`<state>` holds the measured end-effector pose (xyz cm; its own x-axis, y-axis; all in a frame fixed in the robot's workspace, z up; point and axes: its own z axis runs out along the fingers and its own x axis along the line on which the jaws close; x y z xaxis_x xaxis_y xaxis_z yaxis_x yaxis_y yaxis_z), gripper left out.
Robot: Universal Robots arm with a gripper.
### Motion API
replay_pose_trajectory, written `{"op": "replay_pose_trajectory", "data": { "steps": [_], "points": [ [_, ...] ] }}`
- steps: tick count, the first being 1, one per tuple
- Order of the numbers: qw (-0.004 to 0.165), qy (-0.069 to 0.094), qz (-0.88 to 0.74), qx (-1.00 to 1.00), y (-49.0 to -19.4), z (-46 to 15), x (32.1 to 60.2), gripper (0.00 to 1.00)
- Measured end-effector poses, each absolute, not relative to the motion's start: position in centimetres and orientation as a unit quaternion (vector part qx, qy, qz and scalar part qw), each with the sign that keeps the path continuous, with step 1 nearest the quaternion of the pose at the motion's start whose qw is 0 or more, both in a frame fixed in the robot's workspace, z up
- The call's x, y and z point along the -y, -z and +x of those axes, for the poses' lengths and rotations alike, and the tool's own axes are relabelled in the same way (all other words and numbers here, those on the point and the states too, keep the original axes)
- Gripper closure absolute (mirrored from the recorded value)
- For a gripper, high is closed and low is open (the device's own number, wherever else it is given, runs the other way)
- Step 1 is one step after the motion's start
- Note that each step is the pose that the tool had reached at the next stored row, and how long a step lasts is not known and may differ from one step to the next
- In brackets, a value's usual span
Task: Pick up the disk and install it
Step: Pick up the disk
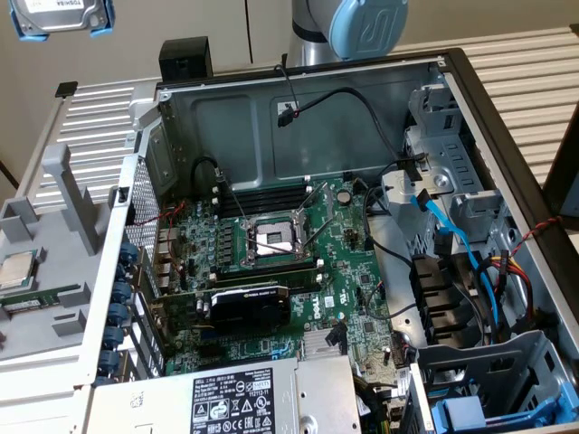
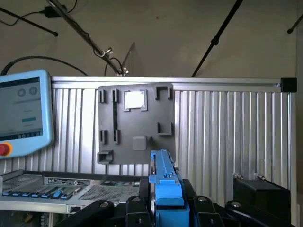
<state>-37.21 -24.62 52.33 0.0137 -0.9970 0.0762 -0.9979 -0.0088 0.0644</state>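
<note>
Disk [image 1: 56, 16]: silver hard drive with a white label, clipped in a blue carrier frame. Location: off the table [image 1: 90, 136], raised over its corner on the exterior view's left, beyond the open computer case [image 1: 298, 117]. Touches neither the table nor the case.

Claw [image 2: 165, 208]: pinching the disk [image 2: 165, 182] by its blue carrier, black fingers [image 2: 135, 208] pressed on either flat side. The drive stands on edge between them. Judged reason: a hold on the plastic frame spares the metal body and leaves an edge free to enter a slot.

Robot arm [image 1: 362, 27]: stands at the case's far edge.

Computer case: lies on its side, panel off, so the interior is reachable from above. Motherboard [image 1: 298, 262] occupies the middle. Metal drive cage [image 1: 452, 181] runs along the side on the exterior view's right, with a blue cable [image 1: 443, 226] trailing by it.

Other blue-carrier drive [image 1: 470, 418]: already seated at the case's near corner on the exterior view's right.

Grey tray [image 1: 54, 226]: on the table beside the case, on the exterior view's left. Holds a CPU chip [image 1: 18, 269] and a memory stick [image 1: 41, 297] in separate recesses, apparently to keep loose parts sorted.

Teach pendant [image 2: 23, 113]: at the table's edge.
</note>
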Motion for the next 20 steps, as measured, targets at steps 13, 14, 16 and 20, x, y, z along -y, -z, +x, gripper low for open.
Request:
{"op": "replay_pose_trajectory", "data": {
  "steps": [13, 14, 16, 20],
  "points": [
    [0.047, -0.002, 0.71, 0.702, -52.8, -35.4, 27.8, 0.63],
    [0.047, -0.002, 0.71, 0.702, -52.8, -35.2, 27.9, 0.63],
    [0.047, -0.002, 0.71, 0.702, -52.8, -34.6, 28.1, 0.63],
    [0.047, -0.002, 0.71, 0.702, -52.8, -33.0, 28.4, 0.63]
  ]
}}
